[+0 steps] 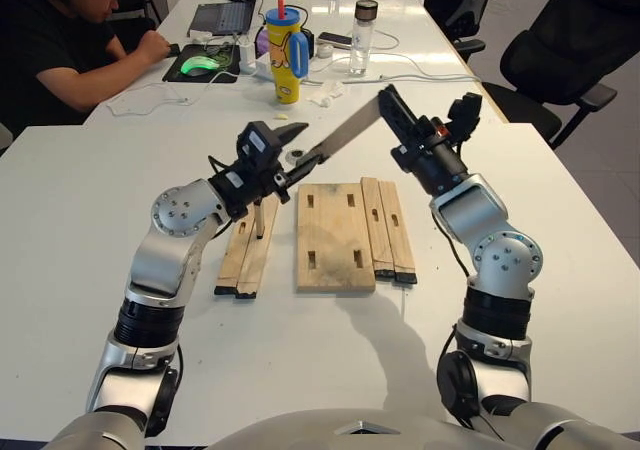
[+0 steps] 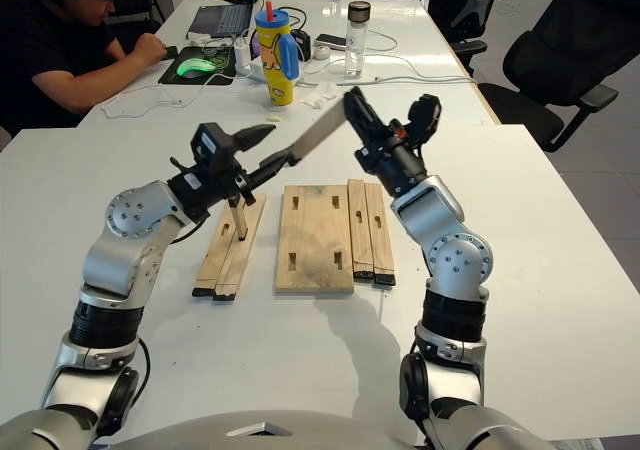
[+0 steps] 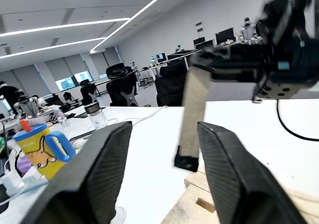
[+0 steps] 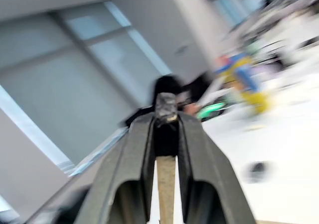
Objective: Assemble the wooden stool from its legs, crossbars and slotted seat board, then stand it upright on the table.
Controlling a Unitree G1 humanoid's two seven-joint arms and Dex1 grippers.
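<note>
Right gripper [image 1: 386, 98] pinched the wooden crossbar [image 1: 345, 135], its long axis sloping down into the left gripper [image 1: 296, 158]'s wide jaws (now opening).

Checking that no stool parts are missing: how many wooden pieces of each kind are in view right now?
Slotted seat board: 1
Long slats lying flat, two on each side of the board: 4
Short crossbar held up in the right gripper jaws: 1
Short upright piece on the left slats: 1
Total: 7
</note>
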